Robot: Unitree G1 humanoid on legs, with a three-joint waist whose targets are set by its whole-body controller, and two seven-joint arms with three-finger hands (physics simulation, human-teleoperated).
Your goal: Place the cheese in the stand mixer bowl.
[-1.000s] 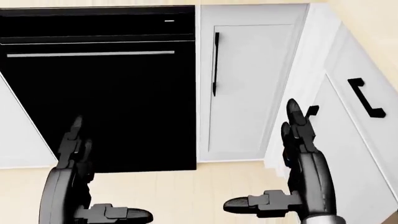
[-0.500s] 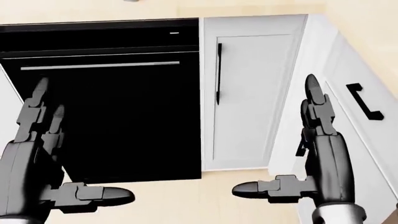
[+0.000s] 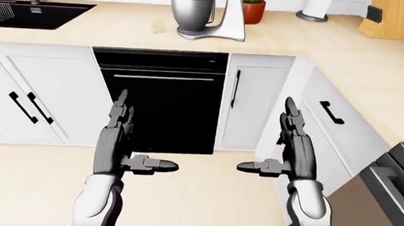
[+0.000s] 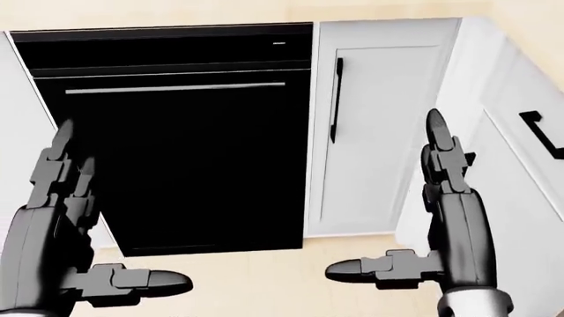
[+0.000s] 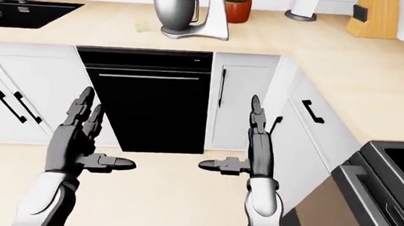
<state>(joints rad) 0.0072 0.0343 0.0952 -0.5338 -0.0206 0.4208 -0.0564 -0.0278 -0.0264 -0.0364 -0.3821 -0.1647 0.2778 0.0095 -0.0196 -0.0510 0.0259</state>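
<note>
The stand mixer [image 3: 226,13] stands on the wooden counter at the top of the left-eye view, with its steel bowl [image 3: 191,9] on its left side. A small pale cheese piece [image 3: 157,27] lies on the counter just left of the bowl. My left hand [image 3: 142,138] and right hand [image 3: 268,140] are both open and empty. They hover low before the black dishwasher [image 3: 162,107], fingers pointing up and thumbs pointing inward. Both are far below the counter top.
A black sink [image 3: 33,13] with a faucet is set into the counter at top left. A potted plant [image 3: 253,8], a paper towel holder [image 3: 313,8] and a knife block [image 3: 386,22] stand along the top. White cabinets [image 3: 257,101] flank the dishwasher; a stove [image 3: 402,183] is at lower right.
The whole head view has slid: the dishwasher and cabinet door now sit further right, so the camera moved. My left hand has risen higher in the picture; both hands stay open.
</note>
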